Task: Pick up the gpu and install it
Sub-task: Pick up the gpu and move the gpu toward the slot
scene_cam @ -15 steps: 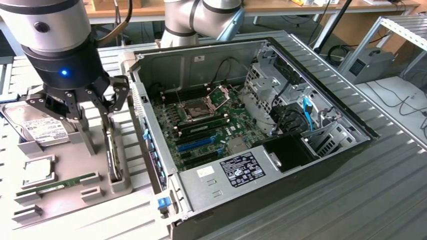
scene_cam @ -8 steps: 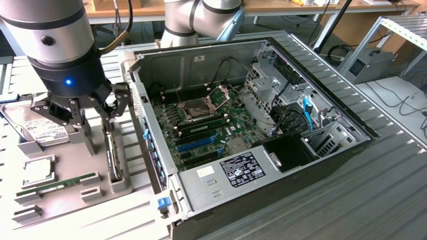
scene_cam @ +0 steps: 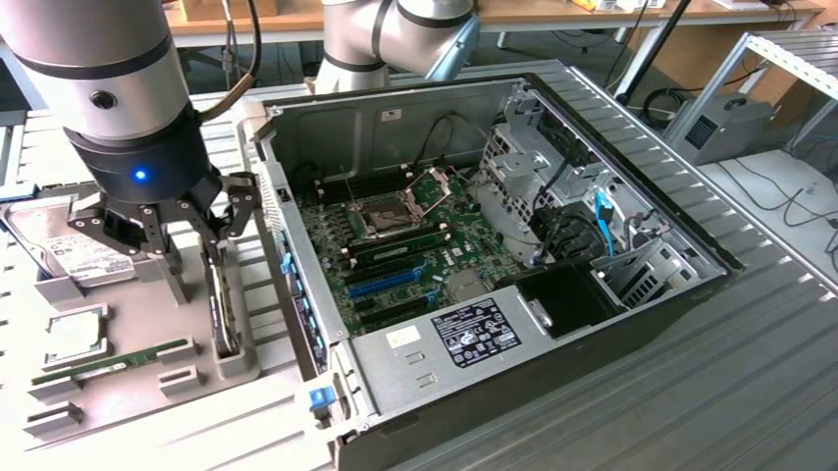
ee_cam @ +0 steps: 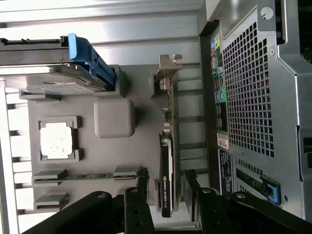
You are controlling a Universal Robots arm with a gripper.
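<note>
Pick-up step in hand; no grip made yet. The end effector stands wide, its fingers to either side of the gpu, which sits on edge in a slot of the grey holder on the surface, metal bracket at the far end. Judged requirement: a square closing on the card's flat faces, then a straight lift out of the slot. The computer case wall lies just beside the card; a raised grey block stands near on the other side. Upward the way looks free.
</note>
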